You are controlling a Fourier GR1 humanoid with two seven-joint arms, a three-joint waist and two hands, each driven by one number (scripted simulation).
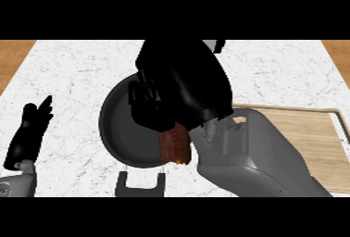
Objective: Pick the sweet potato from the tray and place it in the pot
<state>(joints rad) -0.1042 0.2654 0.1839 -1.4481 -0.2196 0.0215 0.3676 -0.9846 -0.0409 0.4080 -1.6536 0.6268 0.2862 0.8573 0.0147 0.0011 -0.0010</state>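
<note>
Right hand [160, 109] curls around the reddish-brown oblong sweet potato [173, 144] above the dark round pot [116, 121]. Judged stiff, dense; mid-body grip suits. Left hand [31, 132] rests open left of pot.

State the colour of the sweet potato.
Reddish-brown sweet potato, orange at its tip, in the head view.

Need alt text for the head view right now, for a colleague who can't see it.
The right hand holds the sweet potato over the dark pot on the marble counter. The wooden tray lies at right; the left hand rests open at left.
</note>
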